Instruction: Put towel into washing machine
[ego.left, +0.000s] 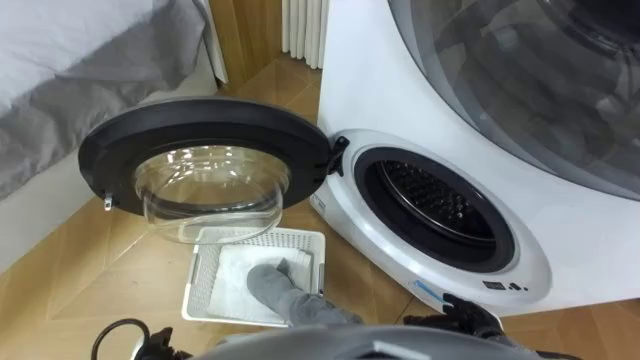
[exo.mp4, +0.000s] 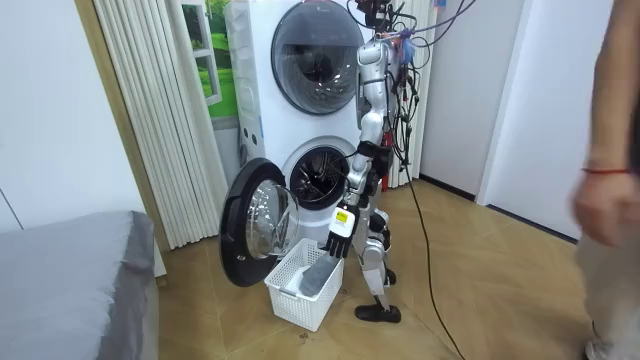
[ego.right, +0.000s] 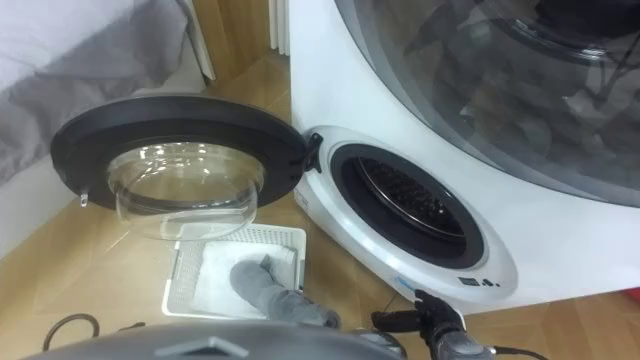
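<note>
The grey towel (ego.left: 272, 285) lies in the white basket (ego.left: 203, 272) on the floor, below the washing machine (ego.left: 350, 100) and its swung-open door (ego.left: 200, 135). Its long axis runs from the basket's middle toward the near right corner, and that end leans up at the rim nearest the robot. The room view shows the slope, with the left hand (exo.mp4: 340, 232) hanging just above the towel, fingers straight and released. The eye views look into the dark drum (ego.left: 435, 195).

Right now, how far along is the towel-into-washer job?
Done: the round black-rimmed glass washer door stands open. In hand: nothing; the left hand hangs open above the white plastic basket, where the grey towel lies. Left: grasp it, load the dark perforated drum.
</note>
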